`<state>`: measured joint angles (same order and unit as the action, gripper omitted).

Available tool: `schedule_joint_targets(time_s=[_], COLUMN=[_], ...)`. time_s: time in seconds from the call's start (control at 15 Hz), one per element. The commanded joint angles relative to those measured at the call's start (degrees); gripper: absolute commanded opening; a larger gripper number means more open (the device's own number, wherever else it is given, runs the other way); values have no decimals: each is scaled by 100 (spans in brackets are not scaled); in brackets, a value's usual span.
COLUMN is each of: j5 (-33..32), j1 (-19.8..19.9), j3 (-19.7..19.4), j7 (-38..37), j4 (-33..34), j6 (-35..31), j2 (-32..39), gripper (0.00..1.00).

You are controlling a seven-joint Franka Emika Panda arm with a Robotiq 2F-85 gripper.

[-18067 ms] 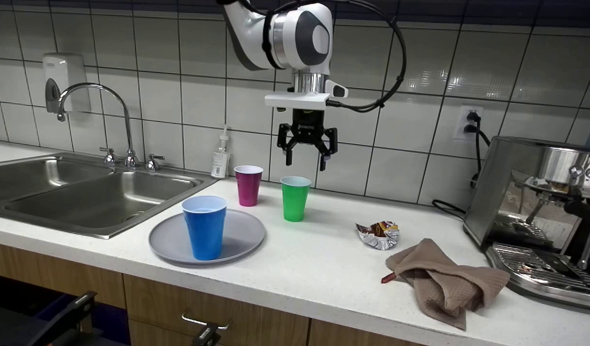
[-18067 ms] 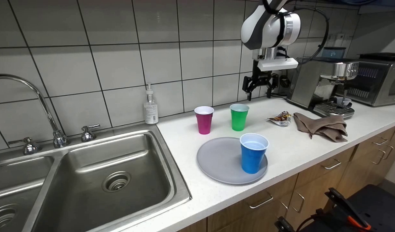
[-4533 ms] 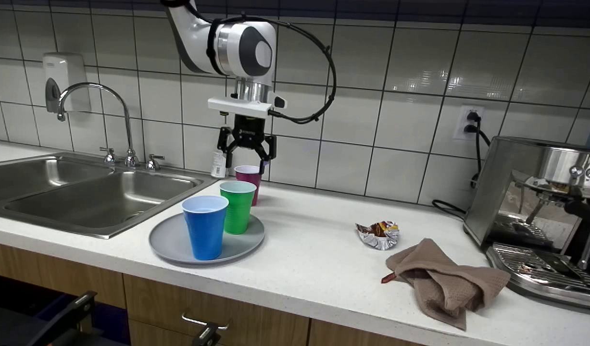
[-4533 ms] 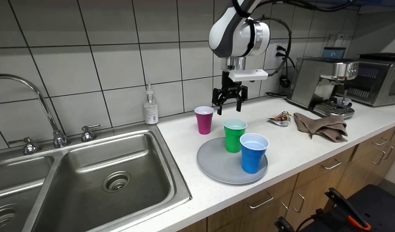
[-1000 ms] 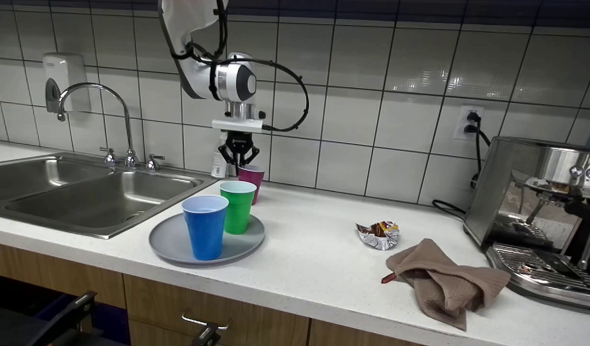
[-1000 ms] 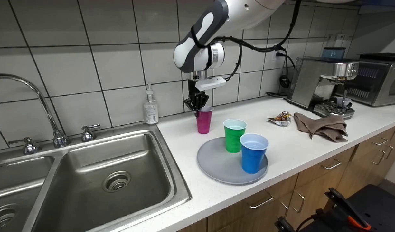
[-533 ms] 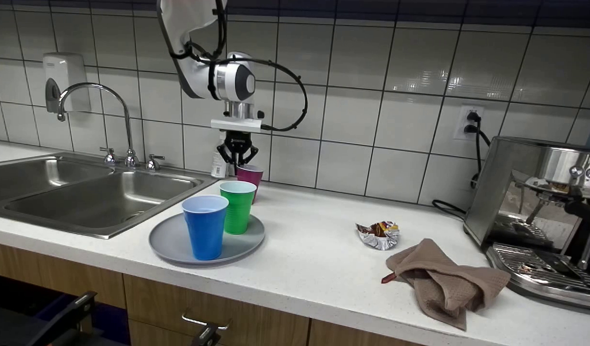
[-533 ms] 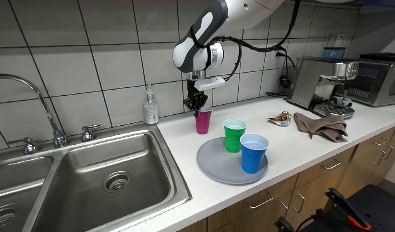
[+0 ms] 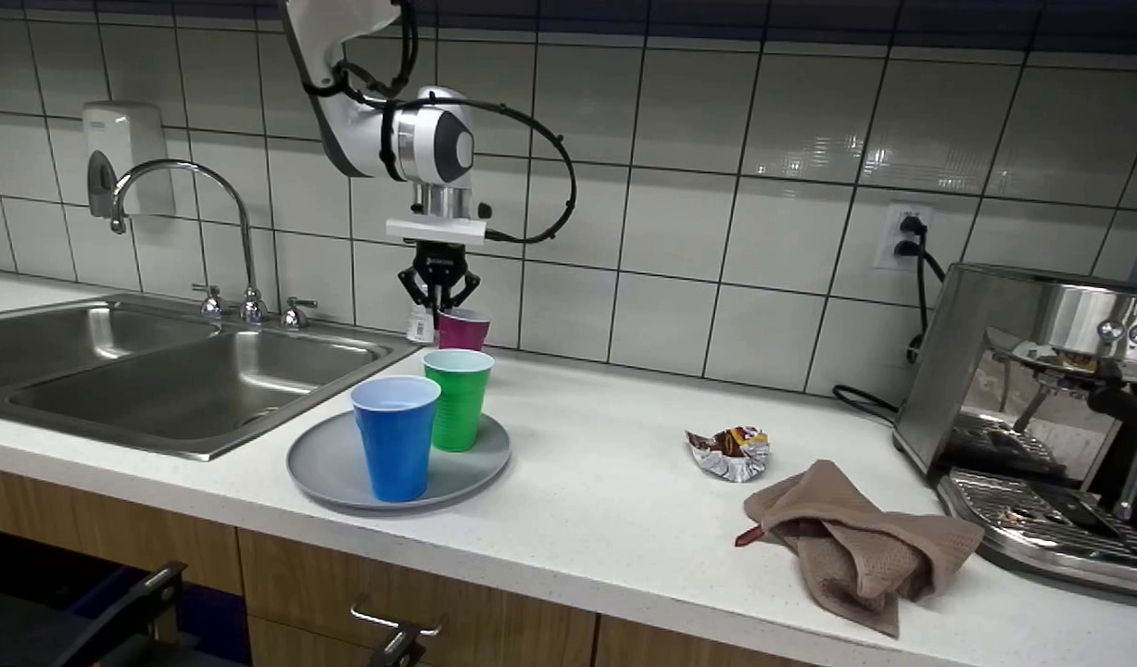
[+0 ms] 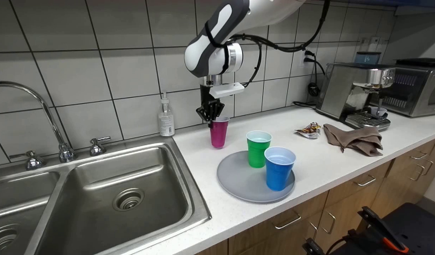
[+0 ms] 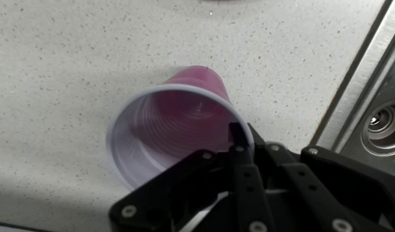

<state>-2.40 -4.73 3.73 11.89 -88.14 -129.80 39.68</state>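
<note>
The tapered magenta plastic cup [image 10: 219, 136] looks glossy and finely ribbed inside, the round grey plate [image 10: 236, 179] matt, the rumpled brown cloth [image 9: 865, 547] rough-textured, the double-bowl metal sink [image 10: 88, 198] shiny.

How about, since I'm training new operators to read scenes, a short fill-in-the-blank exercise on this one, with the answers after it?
1. The gripper has one finger inside the magenta cup and the other ____ it, pinching its rim.
2. The grey plate bears exactly ____ cups.
3. The front cup, nearest the edge of the counter, is ____.
4. Its neighbour cup on the plate is ____.

Missing words: outside; two; blue; green.
</note>
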Motion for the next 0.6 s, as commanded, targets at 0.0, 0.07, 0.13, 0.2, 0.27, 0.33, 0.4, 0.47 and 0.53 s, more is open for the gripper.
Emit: schedule_joint_targets(time_s=[0.0, 0.07, 0.13, 0.2, 0.27, 0.33, 0.4, 0.47, 0.53], j5=[-119, -132, -142, -157, -169, -182, -196, -205, -193], j1=[-28, -51, -72, -94, -115, -138, -158, -168, -174], j3=[61, 64, 66, 64, 65, 67, 73, 80, 98], j7=[-36, -38, -45, -50, -50, -53, -49, -40, -33], j4=[-730, -871, -1023, -1163, -1321, -1464, -1614, -1740, -1865], j6=[-246, -287, -347, -400, -466, -511, -549, -584, -626], j2=[-593, -704, -813, -915, -1020, -1121, -1225, -1316, -1401], gripper=[1, 1, 1, 1, 1, 1, 1, 1, 1])
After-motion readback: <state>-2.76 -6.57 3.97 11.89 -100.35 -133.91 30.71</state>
